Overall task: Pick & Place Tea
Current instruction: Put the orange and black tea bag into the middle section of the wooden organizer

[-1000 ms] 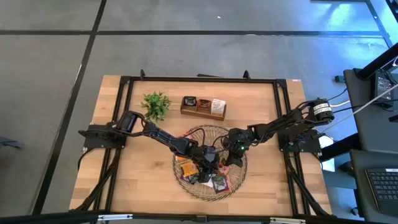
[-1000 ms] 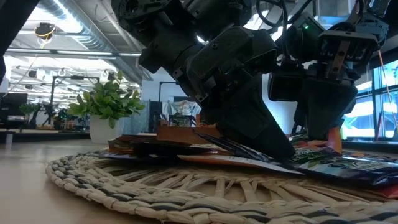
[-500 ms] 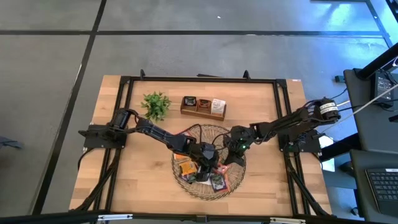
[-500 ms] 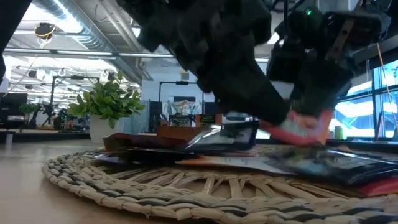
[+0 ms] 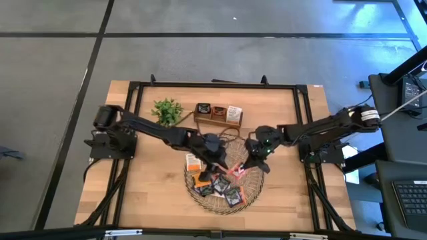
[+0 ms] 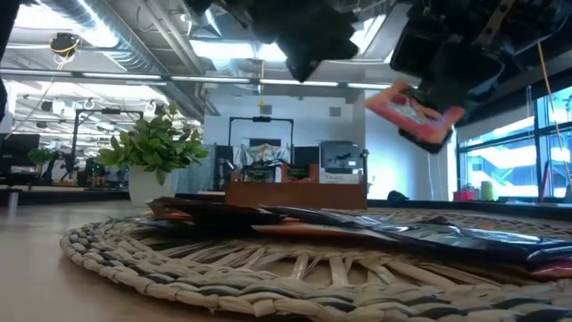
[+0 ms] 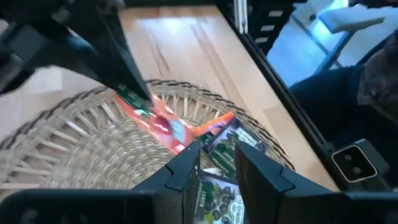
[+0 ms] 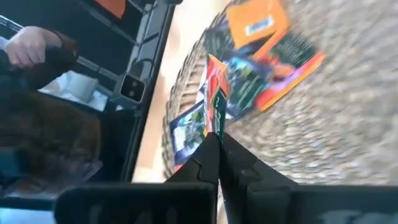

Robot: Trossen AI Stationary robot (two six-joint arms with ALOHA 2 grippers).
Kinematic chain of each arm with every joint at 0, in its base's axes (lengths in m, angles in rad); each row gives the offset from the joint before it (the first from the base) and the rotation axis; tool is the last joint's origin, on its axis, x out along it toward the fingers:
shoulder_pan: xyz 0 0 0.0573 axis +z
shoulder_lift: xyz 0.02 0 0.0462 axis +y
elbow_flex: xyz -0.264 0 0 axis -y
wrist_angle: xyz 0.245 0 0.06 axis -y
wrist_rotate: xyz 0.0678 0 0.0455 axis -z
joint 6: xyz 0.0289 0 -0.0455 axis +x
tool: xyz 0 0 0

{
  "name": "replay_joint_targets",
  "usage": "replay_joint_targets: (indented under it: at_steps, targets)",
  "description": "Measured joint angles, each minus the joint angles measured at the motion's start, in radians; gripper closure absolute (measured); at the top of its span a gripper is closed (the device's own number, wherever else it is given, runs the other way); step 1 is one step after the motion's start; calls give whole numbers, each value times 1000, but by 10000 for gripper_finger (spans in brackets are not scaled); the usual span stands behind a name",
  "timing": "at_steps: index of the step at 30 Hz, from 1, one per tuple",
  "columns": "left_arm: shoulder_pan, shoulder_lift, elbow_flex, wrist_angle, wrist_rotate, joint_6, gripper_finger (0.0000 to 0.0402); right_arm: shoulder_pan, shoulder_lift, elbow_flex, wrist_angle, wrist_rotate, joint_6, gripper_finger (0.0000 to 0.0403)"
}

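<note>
Several small tea sachets (image 5: 213, 187) in orange, dark and white wrappers lie flat on the round woven tray (image 5: 252, 193). My right gripper (image 8: 217, 142) hangs above the tray's right part, shut on a red-orange sachet (image 6: 413, 112). My left gripper (image 7: 216, 158) is above the tray's far-middle part with its fingers part open and empty. In the low view the left gripper (image 6: 304, 40) shows only at the top edge. My left gripper has nothing between its two fingers, which slant down toward the tray. The dark sachets lie on the tray. My right gripper pinches one edge of the red-orange sachet (image 8: 216, 121) between its shut fingers, slanting down from the table's right side. The sachet sticks out beyond the fingertips, tilted, with its free end (image 6: 393, 98) clear of the tray.
A brown three-compartment wooden box (image 5: 218, 115) and a small green plant (image 5: 167, 112) stand beyond the tray near the far edge. A black frame (image 5: 133, 133) borders the table. A person's hand (image 8: 25, 46) shows off the table's side.
Both grippers have risen from the pile on the tray. My right gripper has lifted the red-orange sachet clear and rolled. My left gripper has gone up and toward the far edge, carrying nothing.
</note>
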Motion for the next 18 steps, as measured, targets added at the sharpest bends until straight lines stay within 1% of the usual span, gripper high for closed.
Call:
replay_joint_targets:
  at_steps: [2,4,7,9,10,12,14,18]
  targets:
    - [10,-51,-91,86,1,-12,304,-18,-43,2,-31,32,-27,396]
    - [26,-107,-191,201,-3,-41,304,-44,-89,24,-130,81,-71,396]
    - [51,-186,-335,412,-30,-89,304,-77,-115,108,-300,206,-159,396]
    - [65,-216,-402,541,-30,-130,304,-102,-116,190,-435,302,-228,397]
    - [71,-239,-435,564,-27,-145,304,-115,-107,237,-493,348,-261,397]
    - [83,-260,-461,620,-27,-158,304,-149,-88,329,-588,432,-325,397]
    - [97,-294,-487,609,-25,-155,304,-185,-56,422,-655,485,-378,397]
    - [108,-317,-498,605,-24,-155,304,-269,32,588,-731,523,-463,397]
